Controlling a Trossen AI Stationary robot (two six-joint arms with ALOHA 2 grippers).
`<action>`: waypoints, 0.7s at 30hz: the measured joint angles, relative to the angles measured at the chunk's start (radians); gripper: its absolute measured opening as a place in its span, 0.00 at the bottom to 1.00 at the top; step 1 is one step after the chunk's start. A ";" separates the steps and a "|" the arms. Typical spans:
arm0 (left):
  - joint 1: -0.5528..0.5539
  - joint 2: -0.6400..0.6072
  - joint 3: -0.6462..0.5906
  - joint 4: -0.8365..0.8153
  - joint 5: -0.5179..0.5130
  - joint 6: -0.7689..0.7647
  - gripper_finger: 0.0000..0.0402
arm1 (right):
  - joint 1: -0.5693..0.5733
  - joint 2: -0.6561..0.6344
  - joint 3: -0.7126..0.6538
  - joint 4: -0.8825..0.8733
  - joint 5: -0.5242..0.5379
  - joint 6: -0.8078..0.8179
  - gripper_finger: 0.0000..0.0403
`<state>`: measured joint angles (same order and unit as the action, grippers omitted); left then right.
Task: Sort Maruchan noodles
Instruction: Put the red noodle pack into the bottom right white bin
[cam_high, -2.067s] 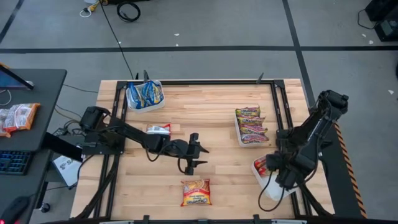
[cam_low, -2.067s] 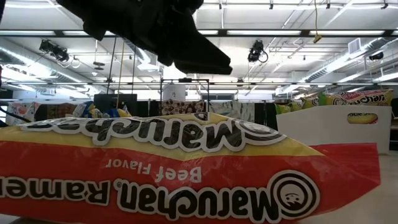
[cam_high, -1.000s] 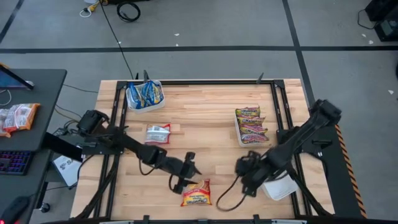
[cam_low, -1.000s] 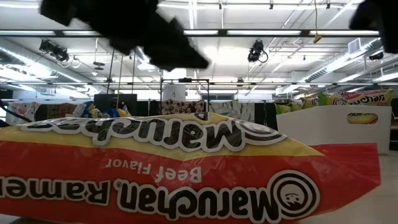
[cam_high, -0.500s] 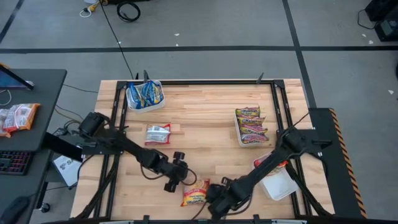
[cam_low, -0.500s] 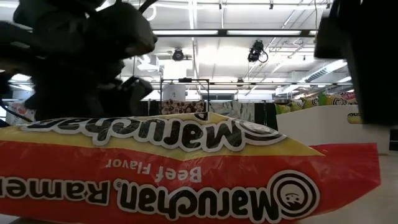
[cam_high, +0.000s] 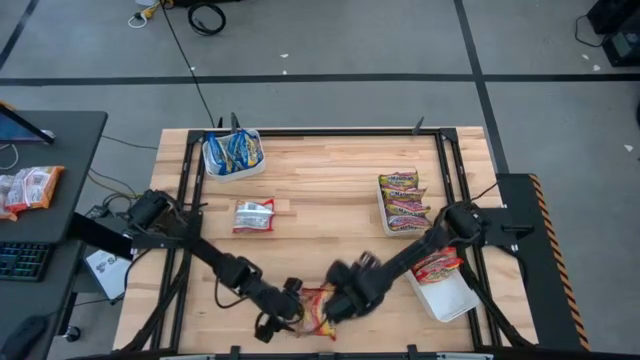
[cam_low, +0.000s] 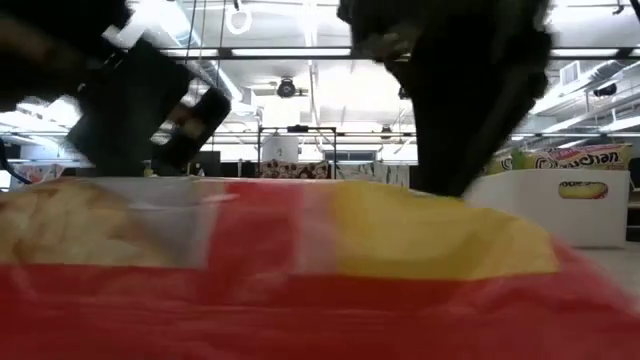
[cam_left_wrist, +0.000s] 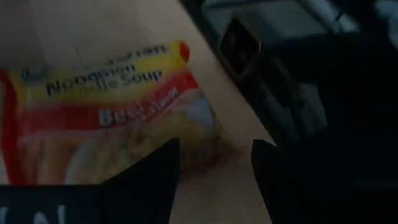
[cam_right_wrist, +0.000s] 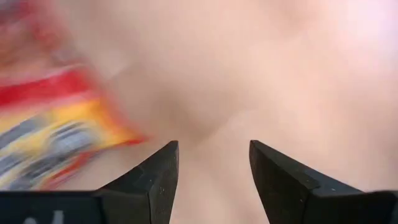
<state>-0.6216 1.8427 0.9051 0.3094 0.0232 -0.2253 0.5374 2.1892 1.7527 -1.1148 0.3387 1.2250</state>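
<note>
An orange-red beef noodle packet (cam_high: 318, 312) lies flat on the wood close to the table's near edge; it fills the low view as a smear (cam_low: 300, 270). My left gripper (cam_high: 284, 320) stands open at its left side, low and slanting down, and one fingertip (cam_left_wrist: 168, 155) overlaps the packet's edge (cam_left_wrist: 199, 134) in the left wrist view. My right gripper (cam_high: 338, 302) hovers open at the packet's right side, pointing steeply down. Its fingers (cam_right_wrist: 155, 168) are over bare wood, beside the packet's corner (cam_right_wrist: 118, 134). My left gripper comes at the packet's edge (cam_left_wrist: 205, 143) slanting down from the table's left, with that edge beside one fingertip. I cannot tell whether it touches. My right gripper stands next to the packet's corner, above the wood. I cannot tell whether it touches either.
A silver-white packet (cam_high: 253, 215) lies loose left of centre. White trays hold blue-yellow packets at the far left (cam_high: 232, 152), yellow-green ones at the right (cam_high: 402, 200) and a red one at the near right (cam_high: 440, 272). A dark frame rail (cam_high: 300, 132) runs round the table.
Both grippers have come down onto the orange-red packet: the left went toward the near edge, and the right swung in from the right and tipped downward. In the low view the packet has gone from sharp print to a smear, so it has shifted.
</note>
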 joint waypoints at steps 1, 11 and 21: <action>0.001 0.000 0.000 0.026 0.000 0.000 0.51 | -0.007 -0.017 0.000 -0.048 0.033 0.010 0.50; -0.014 -0.062 0.001 -0.277 0.035 -0.102 0.51 | 0.065 -0.146 0.001 0.078 0.020 0.120 0.50; -0.123 0.066 0.001 -0.004 -0.036 -0.090 0.51 | 0.091 -0.015 -0.001 0.368 -0.088 0.192 0.50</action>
<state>-0.7443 1.9086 0.9058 0.3057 -0.0132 -0.3149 0.6288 2.1738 1.7519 -0.7470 0.2504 1.4168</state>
